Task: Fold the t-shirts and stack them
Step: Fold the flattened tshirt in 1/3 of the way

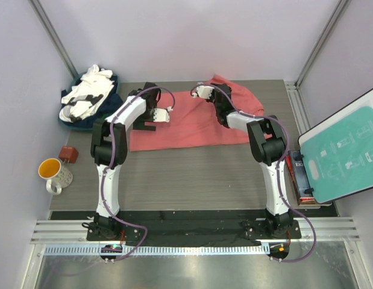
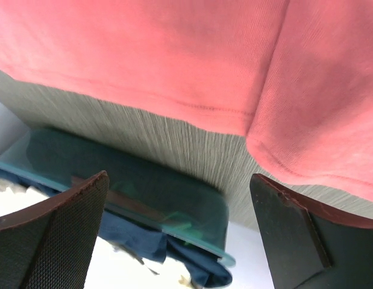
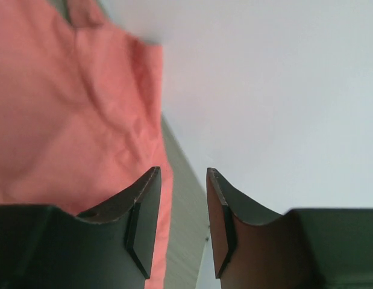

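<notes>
- Broadly, the grey tabletop (image 1: 192, 174) carries the coral-red t-shirt (image 1: 192, 126). It is laid mostly flat across the far half, from the middle toward the far right corner, where part of it is bunched up.
- The other t-shirts (image 1: 88, 95), white and dark navy, are heaped in a teal bin (image 2: 144, 192) on the far left corner of the tabletop. They are touched by neither arm.
- The coral-red t-shirt is judged light, limp and easily wrinkled. No shape would be kept once it is lifted, so an edge or corner is better pinched than the middle. Two points should be taken together so that a fold line can be kept straight.
- The left claw (image 1: 167, 115) is held spread wide over the left part of the cloth. Nothing lies between its fingers.
- The right claw (image 1: 197, 90) is placed near the far edge, by the bunched part, and is partly spread. Nothing is seen in its gap, and cloth lies just beside one finger.
- The stitched hem (image 2: 204, 108) is judged the firmest hold, since the cloth is doubled there and less likely to slip.
</notes>
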Controlling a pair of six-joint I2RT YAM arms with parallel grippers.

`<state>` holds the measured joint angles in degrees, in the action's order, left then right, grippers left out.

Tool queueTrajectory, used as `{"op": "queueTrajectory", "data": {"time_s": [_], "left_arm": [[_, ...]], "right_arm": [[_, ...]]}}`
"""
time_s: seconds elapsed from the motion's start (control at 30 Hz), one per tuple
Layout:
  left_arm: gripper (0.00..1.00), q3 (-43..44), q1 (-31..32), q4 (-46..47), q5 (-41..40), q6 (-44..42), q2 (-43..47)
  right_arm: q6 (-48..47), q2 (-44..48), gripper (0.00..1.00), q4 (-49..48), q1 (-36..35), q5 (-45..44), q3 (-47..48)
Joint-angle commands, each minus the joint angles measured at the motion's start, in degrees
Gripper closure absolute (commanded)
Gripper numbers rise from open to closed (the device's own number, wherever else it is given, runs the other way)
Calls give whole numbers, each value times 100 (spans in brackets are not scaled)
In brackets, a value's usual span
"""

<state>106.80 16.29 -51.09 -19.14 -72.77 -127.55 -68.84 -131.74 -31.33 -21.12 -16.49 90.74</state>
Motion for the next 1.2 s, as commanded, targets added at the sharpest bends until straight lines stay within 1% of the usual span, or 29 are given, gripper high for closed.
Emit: {"op": "queueTrajectory", "data": {"time_s": [0.0,0.03,0.1,0.13,0.17,0.2,0.27,0.33,0.5,0.6,0.67,0.73,0.83,0.9,1.0,1.03,1.17], "left_arm": [[0,350,-82,-400,919,158,414],[0,132,-91,-515,1086,-25,658],[0,-272,-91,-508,1445,-297,941],[0,-727,-91,-446,1561,-421,1134],[0,-940,-91,-454,1649,-709,1423],[0,-1116,-91,-489,1833,-825,1573],[0,-1556,-65,-612,2053,-1027,1898],[0,-1959,-4,-630,2089,-1081,2066],[0,-3031,128,-210,1993,-1248,2375],[0,-3288,190,-25,1966,-1213,2288],[0,-3306,199,107,1966,-1134,2191],[0,-3263,199,248,1712,-1064,1989],[0,-3122,199,257,1659,-906,1796],[0,-3087,199,353,1641,-844,1725],[0,-3087,199,450,1580,-826,1663],[0,-3078,199,477,1571,-800,1637],[0,-3078,199,477,1518,-809,1610]], "right_arm": [[836,1009,56,1904,354,570,207],[811,1167,55,3286,450,925,190],[548,1624,52,4359,644,1410,-38],[251,1773,52,4990,697,1568,-204],[100,1931,51,5188,784,1570,-580],[-32,2238,51,5355,829,1761,-775],[-218,2503,50,5567,960,1807,-1284],[-235,2820,50,5786,1005,1860,-1497],[-183,3137,50,5937,1014,1939,-2147],[-183,3146,50,5946,996,2001,-2438],[-165,3093,50,5902,987,2044,-2534],[-156,3006,50,5788,987,2010,-2579],[-121,2866,50,5481,988,1869,-2640],[-138,2795,50,5156,1005,1703,-2684],[-270,2689,50,4620,1031,1675,-2877],[-288,2654,50,4505,1066,1484,-2956],[-446,2426,51,4373,1137,1482,-2957]]}}
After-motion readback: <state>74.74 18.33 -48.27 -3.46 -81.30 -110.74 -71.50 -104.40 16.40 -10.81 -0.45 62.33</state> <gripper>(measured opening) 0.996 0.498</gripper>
